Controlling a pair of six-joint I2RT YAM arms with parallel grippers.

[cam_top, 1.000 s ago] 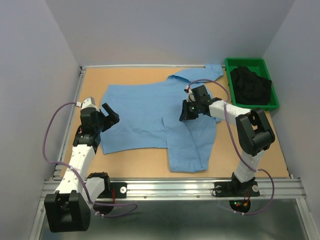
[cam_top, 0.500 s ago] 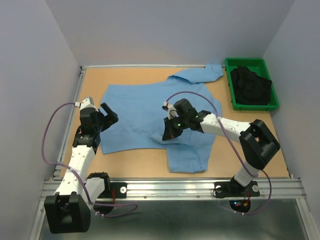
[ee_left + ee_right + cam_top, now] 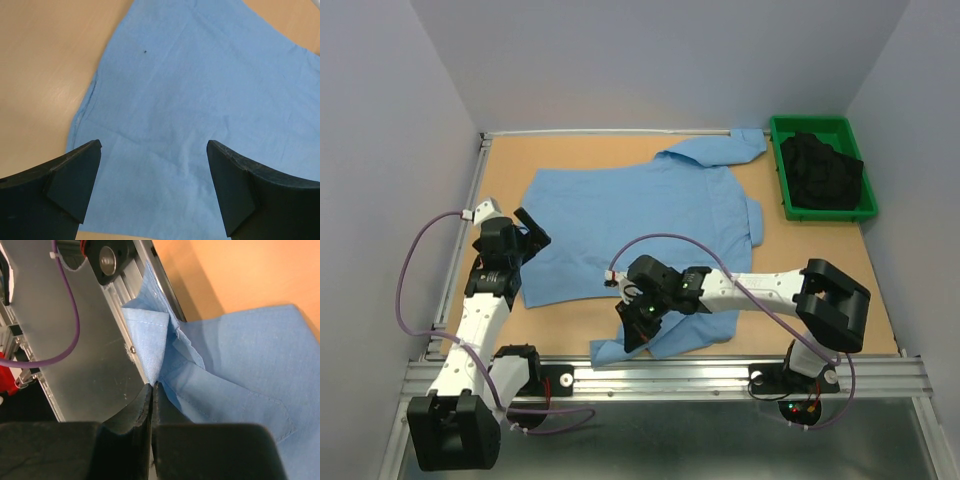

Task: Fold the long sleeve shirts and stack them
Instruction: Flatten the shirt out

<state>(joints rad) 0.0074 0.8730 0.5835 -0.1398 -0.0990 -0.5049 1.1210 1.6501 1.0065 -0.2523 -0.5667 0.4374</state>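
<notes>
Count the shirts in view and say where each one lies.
1. The light blue shirt lies spread over the table's middle, one end pinched in the right hand near the front rail. The dark heap in the green bin may be clothing; unclear.

R gripper (image 3: 628,338) now pinches shirt cuff (image 3: 603,351), down at front rail (image 3: 670,378). Sleeve (image 3: 700,332) drags along w/ it.
</notes>
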